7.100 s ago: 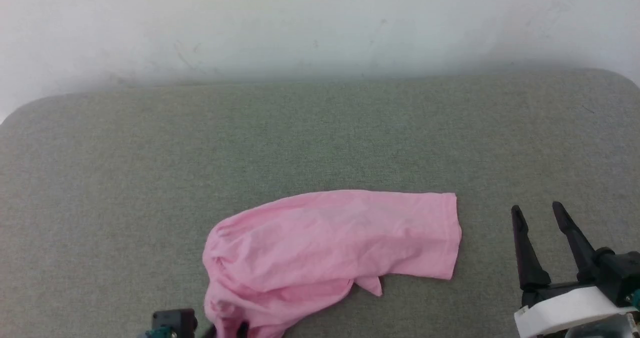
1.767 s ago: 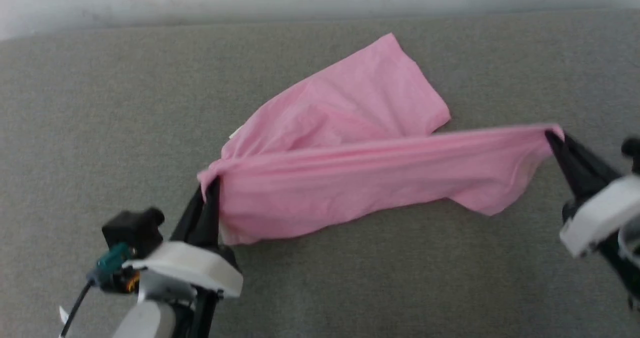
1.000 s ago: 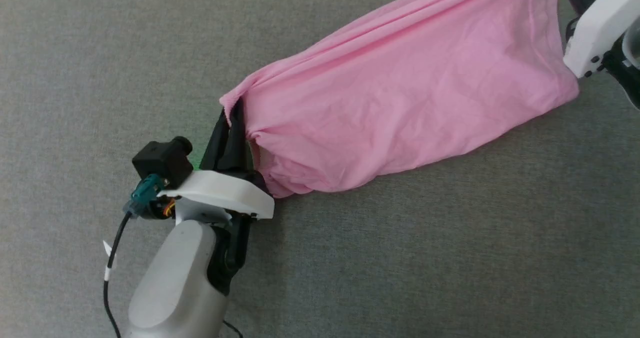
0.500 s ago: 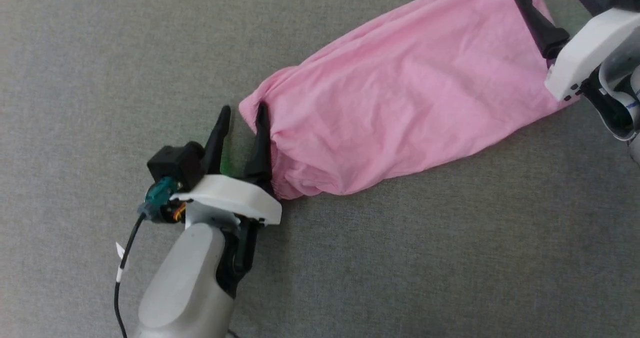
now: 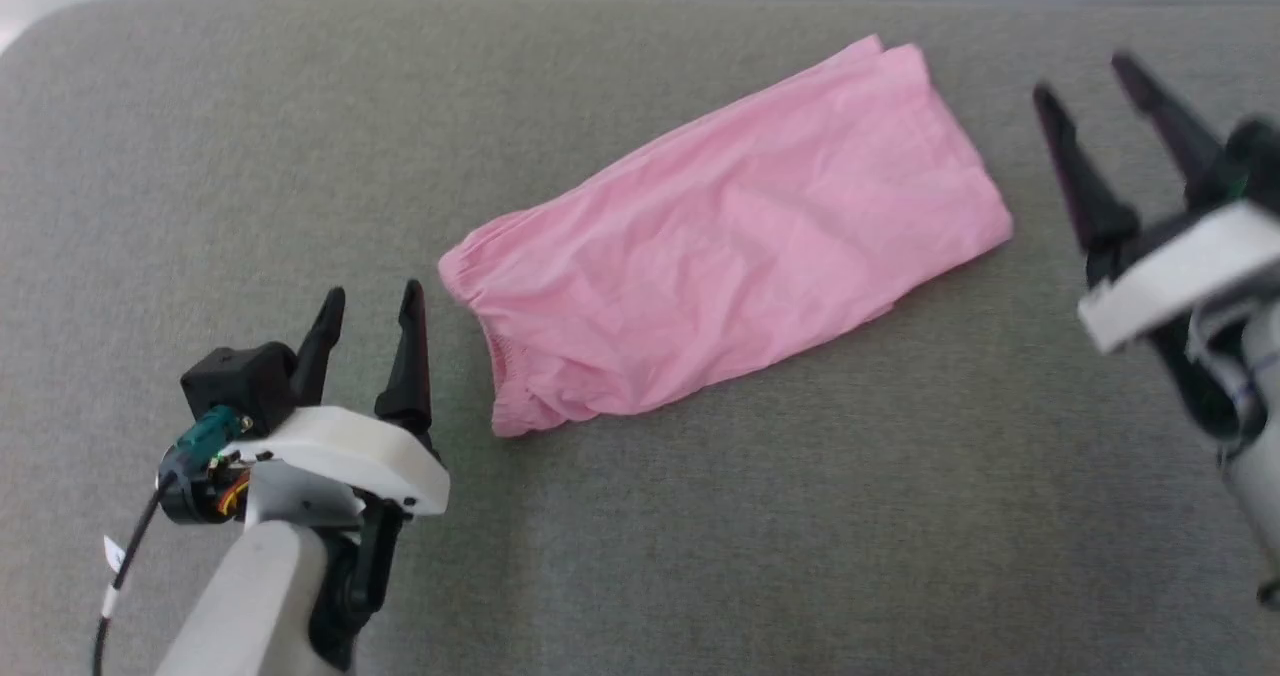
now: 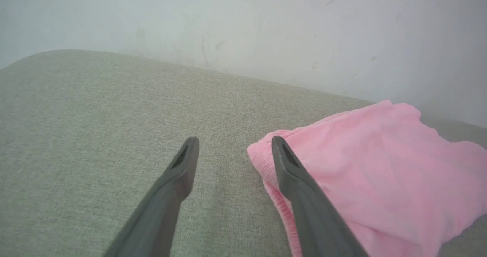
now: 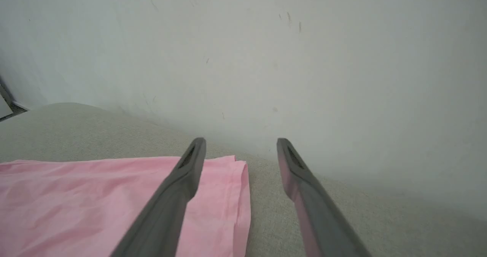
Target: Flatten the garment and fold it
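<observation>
The light-pink garment [image 5: 730, 236] lies slack and flat on the grey fabric bench [image 5: 700, 556]; a long oblong slanting from near left to far right; gathered hem at its near-left end; two layered straight edges at the far-right end; lightly creased.

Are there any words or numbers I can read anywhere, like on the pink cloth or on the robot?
No text can be read here.
Garment: plain pink, no print, no label showing.
White tag, lower left of the head view: too small to read.
Blue mark, right edge of the head view: too blurred to read.
</observation>
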`<state>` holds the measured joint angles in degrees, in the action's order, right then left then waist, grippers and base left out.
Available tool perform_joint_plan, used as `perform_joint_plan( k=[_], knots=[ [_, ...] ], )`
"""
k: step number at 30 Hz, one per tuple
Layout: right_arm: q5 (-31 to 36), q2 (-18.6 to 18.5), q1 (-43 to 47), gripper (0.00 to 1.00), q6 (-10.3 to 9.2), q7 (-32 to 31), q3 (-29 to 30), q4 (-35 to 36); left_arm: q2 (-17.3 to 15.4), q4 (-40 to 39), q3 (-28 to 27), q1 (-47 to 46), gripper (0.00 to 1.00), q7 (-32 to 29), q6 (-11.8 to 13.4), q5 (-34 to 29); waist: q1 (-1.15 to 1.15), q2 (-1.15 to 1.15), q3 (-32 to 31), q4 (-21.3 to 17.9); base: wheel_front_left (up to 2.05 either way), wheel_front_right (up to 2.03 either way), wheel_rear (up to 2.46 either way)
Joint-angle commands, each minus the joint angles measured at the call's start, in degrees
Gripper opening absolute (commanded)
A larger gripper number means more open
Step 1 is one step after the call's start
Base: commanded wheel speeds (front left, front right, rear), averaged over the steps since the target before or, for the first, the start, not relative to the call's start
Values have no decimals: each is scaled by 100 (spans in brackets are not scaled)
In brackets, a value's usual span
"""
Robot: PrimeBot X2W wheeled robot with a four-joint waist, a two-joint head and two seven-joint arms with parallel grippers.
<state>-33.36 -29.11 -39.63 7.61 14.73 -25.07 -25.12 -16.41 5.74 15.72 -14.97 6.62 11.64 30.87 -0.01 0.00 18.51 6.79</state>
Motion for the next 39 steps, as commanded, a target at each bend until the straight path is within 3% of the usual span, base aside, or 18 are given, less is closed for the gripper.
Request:
perform_joint_plan(
  k=[1, 7, 11, 18, 26, 27, 29, 33, 39],
  knots=[
    [97, 69, 305, 100, -12, 26, 133, 139, -102, -120, 15, 89, 100, -196, -35, 37, 1, 0, -434, -387, 0, 0, 0],
    [647, 360, 1534, 100, -12, -275, 802, 1028, -647, -626, 256, 265, 100, -1730, -163, 310, 1, 0, -691, -647, 0, 0, 0],
    [894, 631, 2134, 100, -12, -622, 1149, 1638, -866, -806, 390, 292, 100, -2427, -223, 460, 1, 0, -761, -823, 0, 0, 0],
    [1129, 936, 2558, 100, -12, -1028, 1407, 2390, -1002, -381, 760, 95, 100, -3481, -432, 707, 1, 0, -616, -1088, 0, 0, 0],
    [1089, 1030, 2585, 100, -12, -1166, 1403, 2614, -996, 510, 1261, -217, 100, -4279, -682, 690, 1, 0, -425, -1283, 0, 0, 0],
    [1069, 1019, 2570, 100, -12, -1175, 1409, 2606, -979, 563, 1343, -218, 62, -4391, -735, 707, 1, 0, -415, -1291, 0, 0, 0],
    [1029, 988, 2521, 100, -12, -1212, 1433, 2568, -925, 619, 1462, -216, 0, -4546, -824, 759, 1, 0, -388, -1282, 0, 0, 0],
    [868, 850, 2265, 100, -12, -1521, 1355, 2232, -873, 601, 1544, -235, 0, -4583, -836, 748, 1, 0, -356, -1199, 0, 0, 0],
    [360, 692, 1475, 100, -12, -2227, 858, 1199, -738, 409, 1553, -190, 0, -4156, -739, 607, 1, 0, -256, -894, 0, 0, 0]
  ],
)
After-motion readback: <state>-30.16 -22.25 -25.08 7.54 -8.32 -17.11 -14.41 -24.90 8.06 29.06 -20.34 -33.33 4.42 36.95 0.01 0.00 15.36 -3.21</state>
